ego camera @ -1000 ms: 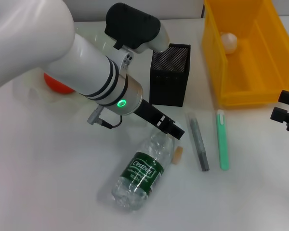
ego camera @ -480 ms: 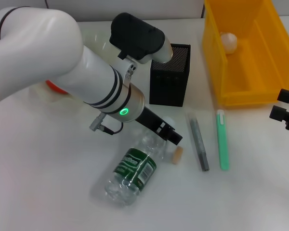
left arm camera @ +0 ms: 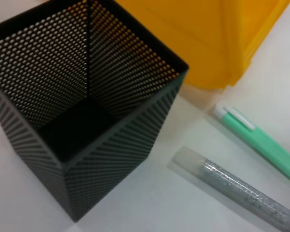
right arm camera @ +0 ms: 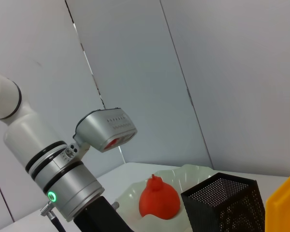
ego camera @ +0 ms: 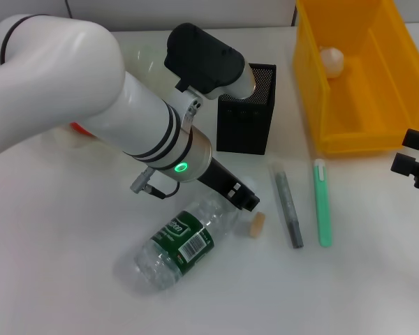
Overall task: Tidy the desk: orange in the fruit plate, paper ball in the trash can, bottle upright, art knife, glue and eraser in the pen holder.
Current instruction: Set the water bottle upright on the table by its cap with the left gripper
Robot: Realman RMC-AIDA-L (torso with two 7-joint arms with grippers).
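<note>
The bottle (ego camera: 173, 243) lies on its side on the desk (ego camera: 70, 230), neck towards my left gripper (ego camera: 242, 199), which is closing on its cap end; the cap is hidden. The eraser (ego camera: 256, 224) lies just beside that gripper. The grey glue stick (ego camera: 288, 207) and green art knife (ego camera: 323, 202) lie side by side to the right, also in the left wrist view: glue (left arm camera: 237, 193), knife (left arm camera: 261, 142). The pen holder (ego camera: 246, 108) stands behind, empty inside (left arm camera: 77, 125). The orange (right arm camera: 158, 200) sits in the fruit plate (right arm camera: 195, 173). The paper ball (ego camera: 331, 61) lies in the trash can (ego camera: 356, 132). My right gripper (ego camera: 408, 153) is open at the right edge.
My left arm (ego camera: 112, 105) covers most of the fruit plate in the head view; only a sliver of orange (ego camera: 79, 128) shows. The trash can stands close to the right of the pen holder.
My left gripper has turned at the bottle's neck and the bottle's base has swung to the left across the desk. The right arm has not moved.
</note>
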